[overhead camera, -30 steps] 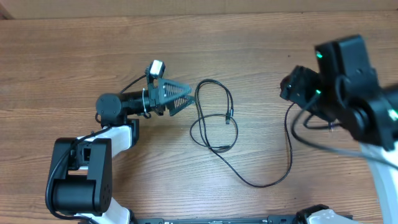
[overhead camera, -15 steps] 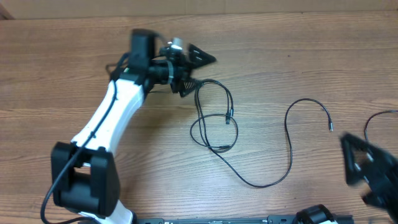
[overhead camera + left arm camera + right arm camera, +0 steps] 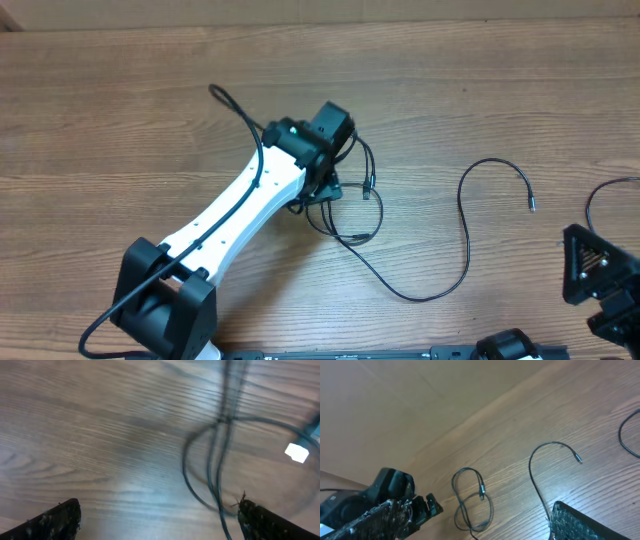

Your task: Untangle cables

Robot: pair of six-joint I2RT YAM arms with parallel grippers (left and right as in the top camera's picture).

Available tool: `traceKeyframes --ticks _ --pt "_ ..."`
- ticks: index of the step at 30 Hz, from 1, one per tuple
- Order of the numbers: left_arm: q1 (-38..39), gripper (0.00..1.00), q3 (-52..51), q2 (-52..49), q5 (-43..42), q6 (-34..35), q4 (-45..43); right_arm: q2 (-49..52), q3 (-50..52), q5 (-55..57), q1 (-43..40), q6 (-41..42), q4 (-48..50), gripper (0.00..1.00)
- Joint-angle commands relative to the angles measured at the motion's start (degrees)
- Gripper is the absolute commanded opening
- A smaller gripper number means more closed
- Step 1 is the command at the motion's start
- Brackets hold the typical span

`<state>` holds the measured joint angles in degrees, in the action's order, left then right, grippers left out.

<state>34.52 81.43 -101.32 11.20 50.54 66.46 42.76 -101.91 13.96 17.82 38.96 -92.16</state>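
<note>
A brown wood-grain table [image 3: 120,120] fills every view, evenly lit with a pale sheen. Beyond its far edge lies a plain tan surface [image 3: 395,400].

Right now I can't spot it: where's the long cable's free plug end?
Overhead, the plug end lies right of centre, between the tangled loops and the right gripper.

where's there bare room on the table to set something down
Free: the table's left end beyond the left arm, and the far strip above the cables. Crowded: centre, where the left gripper hangs over the cable loops, and the right edge.
</note>
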Motion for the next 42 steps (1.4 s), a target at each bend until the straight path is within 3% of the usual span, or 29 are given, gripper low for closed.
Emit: traceKeyframes --ticks 1,4,10,13,17,23,26,29,30,31,35,42 --pt "-0.11 0.99 -6.43 0.17 -0.22 4.66 -4.96 0.48 0.85 1.05 0.15 -0.15 0.26 0.93" --pt "-0.15 0.89 -11.3 0.17 -4.52 4.31 -11.78 0.48 1.57 1.05 0.15 -0.15 0.35 0.94" --pt "-0.04 0.84 -16.31 0.15 -11.02 5.11 -20.5 0.48 2.71 1.03 0.15 0.09 0.33 0.94" --pt "0.04 0.83 -17.55 0.11 -11.17 7.04 -23.23 0.48 2.97 1.01 0.15 0.09 0.5 0.94" --pt "0.09 0.7 -19.87 0.07 -11.21 9.77 -25.16 0.48 2.97 0.96 0.15 0.09 0.48 0.94" --pt "0.09 0.67 -23.93 -0.57 -12.17 12.98 -28.5 0.48 2.97 0.98 0.15 0.09 0.52 0.94" --pt "0.11 0.61 -25.51 -0.59 -13.84 12.94 -31.5 0.48 2.97 0.98 0.15 0.09 0.52 0.94" --pt "0.11 0.27 -25.73 -0.59 -13.33 12.9 -32.76 0.48 2.97 0.68 0.15 0.09 0.48 0.94" --pt "0.11 0.09 -25.7 -0.59 -13.11 12.87 -33.11 0.48 2.97 0.09 0.15 0.07 0.48 0.94" --pt "0.04 0.04 -25.7 -0.57 -12.83 12.44 -33.46 0.48 2.97 -0.42 0.15 0.09 0.48 0.94" --pt "-2.73 0.04 -22.88 0.79 -12.76 7.04 -31.58 0.48 2.99 -3.15 0.15 0.07 0.48 0.95" --pt "-12.17 0.04 -3.58 7.82 -12.83 -0.61 -14.56 0.5 7.04 -9.22 0.17 0.07 1.73 1.0"
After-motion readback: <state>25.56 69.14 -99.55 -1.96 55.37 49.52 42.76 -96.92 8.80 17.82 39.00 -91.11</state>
